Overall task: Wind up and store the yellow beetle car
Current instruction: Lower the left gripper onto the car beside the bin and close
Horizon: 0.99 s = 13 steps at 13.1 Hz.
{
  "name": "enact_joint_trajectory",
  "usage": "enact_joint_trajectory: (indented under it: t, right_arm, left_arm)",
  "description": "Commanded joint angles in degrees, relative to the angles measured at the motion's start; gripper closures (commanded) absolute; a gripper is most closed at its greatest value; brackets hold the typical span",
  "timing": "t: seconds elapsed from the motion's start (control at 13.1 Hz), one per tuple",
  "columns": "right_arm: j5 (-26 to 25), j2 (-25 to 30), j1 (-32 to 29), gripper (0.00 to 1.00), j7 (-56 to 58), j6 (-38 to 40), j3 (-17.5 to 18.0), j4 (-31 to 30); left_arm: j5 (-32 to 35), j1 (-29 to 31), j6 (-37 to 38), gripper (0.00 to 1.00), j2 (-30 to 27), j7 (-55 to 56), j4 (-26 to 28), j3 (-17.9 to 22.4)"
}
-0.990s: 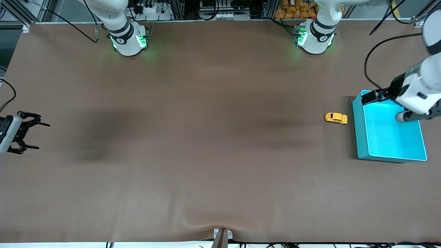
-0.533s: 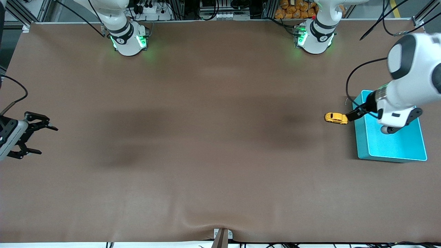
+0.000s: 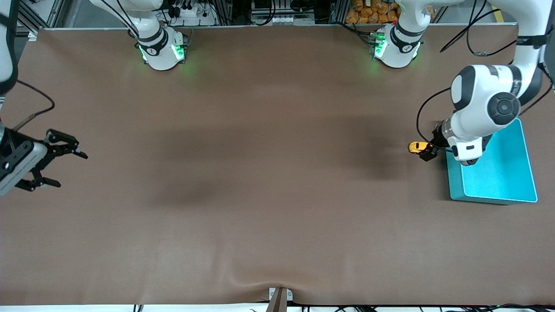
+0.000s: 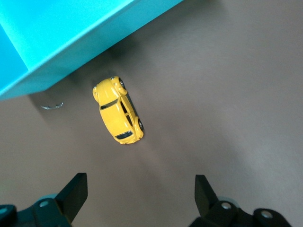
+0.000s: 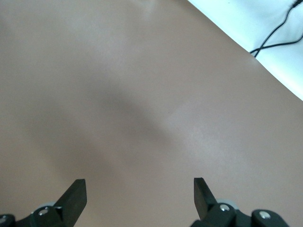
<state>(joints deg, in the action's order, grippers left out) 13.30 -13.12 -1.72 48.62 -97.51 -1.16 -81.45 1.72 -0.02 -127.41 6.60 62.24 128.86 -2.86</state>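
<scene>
Under the left gripper (image 3: 427, 151) sits the yellow beetle car (image 4: 118, 111), on its wheels on the brown table (image 3: 269, 182). Left wrist view: both fingers (image 4: 75, 194) spread wide, nothing between them, car not touched. Car lies just ahead of the fingertips, tilted off the line between them, closer to one finger than the other. In the front view the gripper covers one end of the car; only the yellow end pointing toward the right arm's end of the table shows.

Just beside the car and gripper, toward the left arm's end: turquoise bin (image 3: 494, 167), open top, nothing visible inside. Bin wall and car are close but apart. The left arm's wrist hangs over the bin's corner nearest the car. A small grey curved bit (image 4: 52, 106) lies on the table near that bin wall, apart from the car; can't tell what it is.

Well apart, at the right arm's end of the table: right gripper (image 3: 65, 162), jaws fully spread, holding nothing, hanging over bare table near the edge. Right wrist view shows only table surface between its fingers (image 5: 75, 195), plus the table edge and a black cable (image 5: 279, 28) off it.
</scene>
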Motion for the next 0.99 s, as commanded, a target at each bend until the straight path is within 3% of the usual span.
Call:
enact_joint_trajectory:
  t: [0.0,0.15,0.3,0.46,0.91]
  right_arm:
    - [-4.15,9.05,4.07,0.0,-10.27,-0.05,-1.3,-8.26]
    - [-4.51,12.84,7.93,0.0,-12.84,1.7,-4.97,-11.96]
    - [-5.04,14.69,10.06,0.0,-17.48,5.82,-7.8,-11.89]
    - [-9.5,16.1,10.41,0.0,-25.64,8.19,-7.46,-11.63]
    - [-9.96,19.01,9.37,0.0,-38.66,14.01,-7.37,-10.75]
  left_arm:
    - [0.83,1.08,-2.66,0.0,1.22,5.51,1.48,-0.04]
    - [0.83,1.6,-4.15,0.0,3.5,6.66,1.48,0.13]
    - [0.83,3.18,-6.17,0.0,5.61,6.93,1.57,0.13]
    - [0.83,4.76,-8.89,0.0,7.72,6.93,1.57,0.14]
    - [0.83,6.26,-11.89,0.0,9.66,6.93,2.8,0.31]
